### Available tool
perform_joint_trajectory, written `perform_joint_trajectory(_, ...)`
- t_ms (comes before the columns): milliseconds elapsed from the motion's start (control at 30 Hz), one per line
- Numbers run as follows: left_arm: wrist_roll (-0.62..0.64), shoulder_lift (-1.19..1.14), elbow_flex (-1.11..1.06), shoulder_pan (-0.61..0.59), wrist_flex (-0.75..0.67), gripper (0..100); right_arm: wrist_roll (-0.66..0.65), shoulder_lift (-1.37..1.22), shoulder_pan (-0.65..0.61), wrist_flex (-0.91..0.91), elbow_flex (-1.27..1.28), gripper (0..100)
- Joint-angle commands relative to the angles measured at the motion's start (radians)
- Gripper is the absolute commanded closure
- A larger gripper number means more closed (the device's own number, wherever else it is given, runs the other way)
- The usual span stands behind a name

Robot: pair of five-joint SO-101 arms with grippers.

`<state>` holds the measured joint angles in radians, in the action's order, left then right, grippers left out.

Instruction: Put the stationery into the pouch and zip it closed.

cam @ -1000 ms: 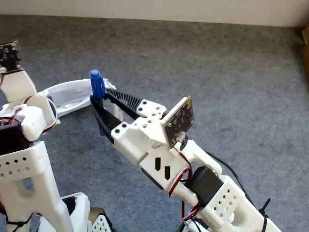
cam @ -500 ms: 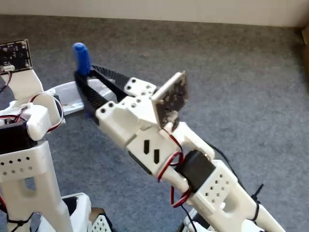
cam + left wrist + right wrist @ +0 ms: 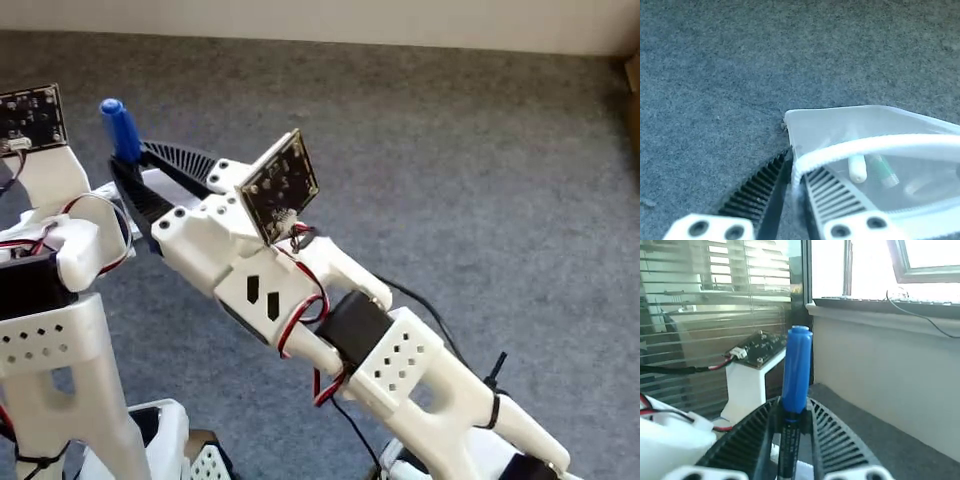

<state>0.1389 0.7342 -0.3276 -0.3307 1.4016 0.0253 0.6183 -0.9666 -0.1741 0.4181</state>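
A translucent white pouch (image 3: pixel 840 127) lies on the grey carpet, and my left gripper (image 3: pixel 792 162) is shut on the corner of its open zipper rim, lifting it. Inside lie a white pen (image 3: pixel 857 169) and a green one (image 3: pixel 885 174). My right gripper (image 3: pixel 790 410) is shut on a marker (image 3: pixel 796 367) with a blue cap and black barrel, held upright. In the high view the marker (image 3: pixel 122 130) sticks up from the right gripper (image 3: pixel 128 168), close beside the left arm (image 3: pixel 55 250). The pouch lies mostly hidden beneath the right gripper.
Grey carpet (image 3: pixel 480 170) covers the table to the right and back, ending at a pale wall. The left arm's camera board (image 3: pixel 757 347) stands close to the left of the marker. A brown edge (image 3: pixel 633 90) shows at the far right.
The right arm has carried the marker to the left and farther back, over the pouch and close to the left arm. The left arm has shifted slightly to the right.
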Motion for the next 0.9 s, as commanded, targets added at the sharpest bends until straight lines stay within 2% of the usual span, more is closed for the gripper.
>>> perform_joint_trajectory(0, 0.011, 0.018, 0.002, 0.018, -0.02, 99, 0.011, 0.002, -0.013, 0.12, -0.059, 99.4)
perform_joint_trajectory(400, 0.011, 0.018, 0.002, 0.015, -0.018, 99, 0.002, -0.128, 0.022, 0.383, 0.036, 99.4)
perform_joint_trajectory(867, 0.009, 0.018, 0.004, 0.015, -0.018, 99, 0.002, -0.292, 0.061, 0.389, 0.033, 99.1)
